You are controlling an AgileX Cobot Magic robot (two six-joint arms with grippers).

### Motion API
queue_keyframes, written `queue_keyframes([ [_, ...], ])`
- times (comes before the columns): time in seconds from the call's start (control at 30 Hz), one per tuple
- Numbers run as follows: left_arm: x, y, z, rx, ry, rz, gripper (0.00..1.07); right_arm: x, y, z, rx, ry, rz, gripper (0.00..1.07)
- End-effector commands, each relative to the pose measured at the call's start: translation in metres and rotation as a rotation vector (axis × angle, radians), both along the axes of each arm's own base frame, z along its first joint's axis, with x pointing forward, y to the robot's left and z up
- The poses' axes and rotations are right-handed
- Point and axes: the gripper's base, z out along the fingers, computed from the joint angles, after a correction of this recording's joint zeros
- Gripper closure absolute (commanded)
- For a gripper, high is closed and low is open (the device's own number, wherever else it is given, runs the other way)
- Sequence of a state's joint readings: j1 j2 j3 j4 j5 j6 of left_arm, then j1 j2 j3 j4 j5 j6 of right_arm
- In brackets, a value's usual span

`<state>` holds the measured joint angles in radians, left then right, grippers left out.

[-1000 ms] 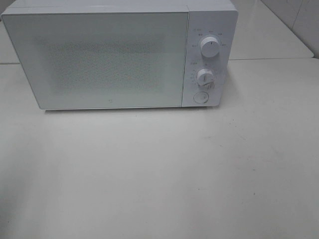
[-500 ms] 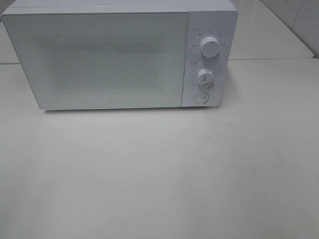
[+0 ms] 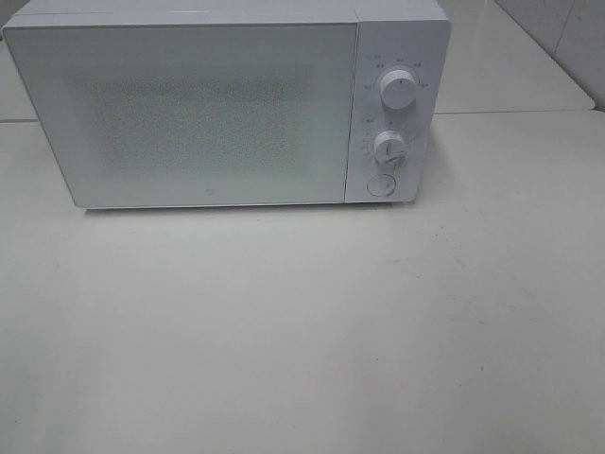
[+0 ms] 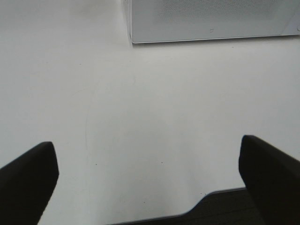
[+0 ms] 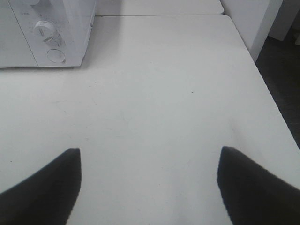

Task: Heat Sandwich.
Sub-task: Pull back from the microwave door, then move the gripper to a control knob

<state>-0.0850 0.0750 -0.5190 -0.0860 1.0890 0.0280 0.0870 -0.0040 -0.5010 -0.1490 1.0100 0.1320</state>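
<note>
The exterior high view shows a boxy white microwave oven (image 3: 227,104) standing at the far side of the plain white tabletop (image 3: 302,331), its speckled door (image 3: 189,113) shut and two round white dials (image 3: 396,91) above a round button (image 3: 380,185) on its right panel; the sandwich cannot be seen, and no arm reaches into this view. In the left wrist view, the left gripper (image 4: 150,173) holds its black fingers (image 4: 28,183) spread wide over bare tabletop, gripping nothing, the oven's lower front edge far ahead. In the right wrist view, the right gripper (image 5: 149,183) likewise keeps its dark fingers (image 5: 253,187) wide apart and empty above the tabletop, the oven's dial panel far off to the left.
</note>
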Motion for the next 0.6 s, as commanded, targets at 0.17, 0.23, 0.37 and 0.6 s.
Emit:
queue_keyframes([
  [0.17,0.0,-0.001,0.0,-0.021,-0.018,0.046,0.09,-0.003,0.0,0.001,-0.007,-0.04,0.006,0.32],
  [0.23,-0.006,-0.001,0.0,-0.023,-0.057,0.058,0.09,-0.003,0.0,0.001,-0.007,-0.04,0.006,0.32],
  [0.37,-0.016,-0.001,0.0,-0.027,-0.121,0.058,0.09,-0.003,0.0,0.001,-0.007,-0.04,0.006,0.32],
  [0.6,-0.015,-0.001,0.0,-0.027,-0.114,0.057,0.09,-0.003,0.0,0.001,-0.007,-0.037,0.006,0.32],
])
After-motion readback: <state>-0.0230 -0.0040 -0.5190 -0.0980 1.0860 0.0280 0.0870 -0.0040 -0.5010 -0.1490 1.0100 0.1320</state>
